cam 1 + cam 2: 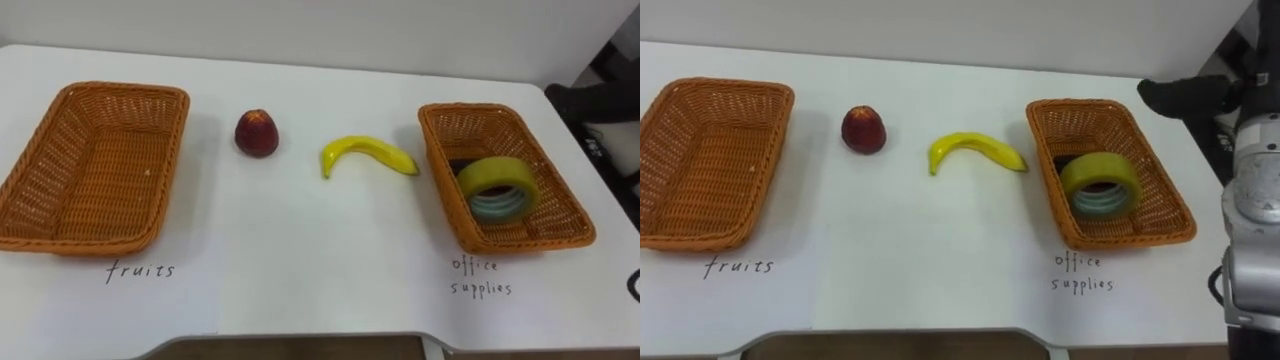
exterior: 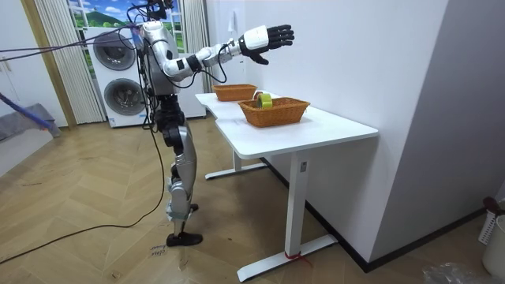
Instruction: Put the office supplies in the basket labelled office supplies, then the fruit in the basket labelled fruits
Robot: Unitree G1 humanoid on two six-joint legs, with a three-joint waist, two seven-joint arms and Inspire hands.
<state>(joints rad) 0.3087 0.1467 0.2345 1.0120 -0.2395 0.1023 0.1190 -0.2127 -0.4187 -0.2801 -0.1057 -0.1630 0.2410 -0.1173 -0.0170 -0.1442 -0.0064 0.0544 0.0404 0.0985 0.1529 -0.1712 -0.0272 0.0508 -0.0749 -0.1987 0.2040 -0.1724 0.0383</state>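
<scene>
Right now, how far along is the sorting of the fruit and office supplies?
Done: the tape rolls lie in the office supplies basket. In hand: nothing; the right hand is up above the table, open and empty. Left: the apple and the banana lie on the table between the baskets, and the fruits basket holds nothing yet.

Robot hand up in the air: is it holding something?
Nothing. The right robot hand is open and empty; the banana and apple lie on the table.
</scene>
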